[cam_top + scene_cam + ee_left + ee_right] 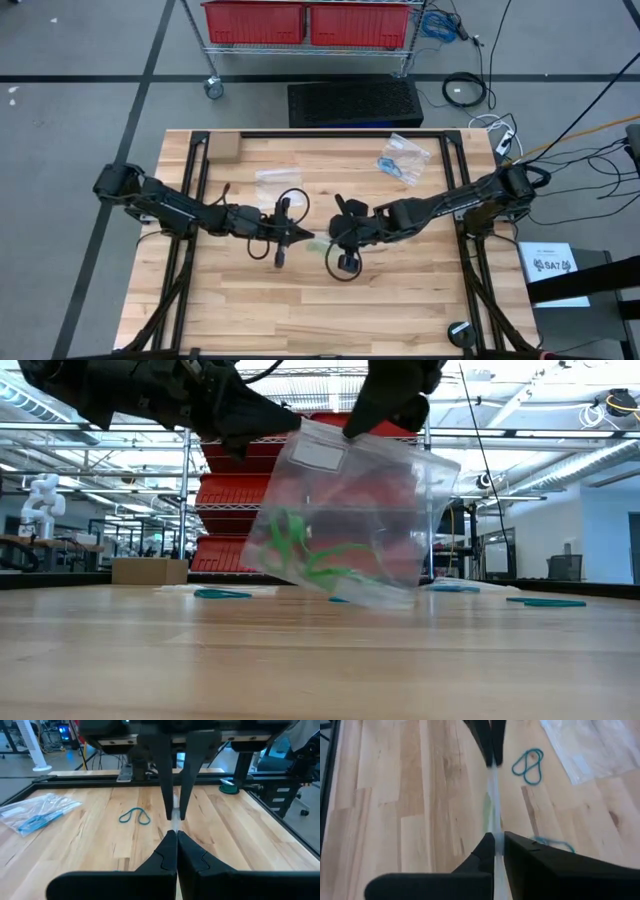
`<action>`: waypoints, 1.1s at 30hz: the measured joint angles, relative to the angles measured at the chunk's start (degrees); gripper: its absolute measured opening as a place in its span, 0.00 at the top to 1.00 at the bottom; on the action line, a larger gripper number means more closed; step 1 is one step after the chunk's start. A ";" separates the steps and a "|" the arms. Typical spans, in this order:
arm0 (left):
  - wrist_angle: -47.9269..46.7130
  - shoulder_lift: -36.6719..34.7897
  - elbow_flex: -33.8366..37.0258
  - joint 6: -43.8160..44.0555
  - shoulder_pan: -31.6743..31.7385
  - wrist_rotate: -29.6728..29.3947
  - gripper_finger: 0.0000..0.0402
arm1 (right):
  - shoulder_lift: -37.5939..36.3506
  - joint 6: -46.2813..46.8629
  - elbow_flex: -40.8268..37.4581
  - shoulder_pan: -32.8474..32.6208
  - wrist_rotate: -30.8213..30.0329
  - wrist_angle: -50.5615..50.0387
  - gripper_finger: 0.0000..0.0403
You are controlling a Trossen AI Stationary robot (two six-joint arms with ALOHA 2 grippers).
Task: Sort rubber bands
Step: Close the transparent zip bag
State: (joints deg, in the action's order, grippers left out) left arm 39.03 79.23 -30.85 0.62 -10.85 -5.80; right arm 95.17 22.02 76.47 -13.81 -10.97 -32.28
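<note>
While both grippers, left [262, 432] and right [372, 415], pinch closed on the clear bag [345, 520] mid-frame, green rubber bands [300, 555] sit inside.

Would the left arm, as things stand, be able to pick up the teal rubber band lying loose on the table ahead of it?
Probably not yet. The left gripper is shut on the clear bag, which the right gripper pinches too. The teal rubber band lies in the open on the table, unobstructed, but that gripper is occupied.
</note>
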 joint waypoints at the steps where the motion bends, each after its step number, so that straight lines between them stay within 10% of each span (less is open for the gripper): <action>1: -0.52 -0.41 0.00 -0.03 -0.03 -0.21 1.00 | -0.12 0.49 0.04 -0.23 -0.02 -0.72 0.99; 33: -3.95 -2.39 0.22 0.04 2.06 -2.61 1.00 | -1.35 14.84 0.02 -4.63 -2.57 -23.56 0.94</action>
State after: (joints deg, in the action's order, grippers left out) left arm 35.08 76.84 -30.63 0.66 -8.79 -8.40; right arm 93.82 36.86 76.49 -18.44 -13.54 -55.84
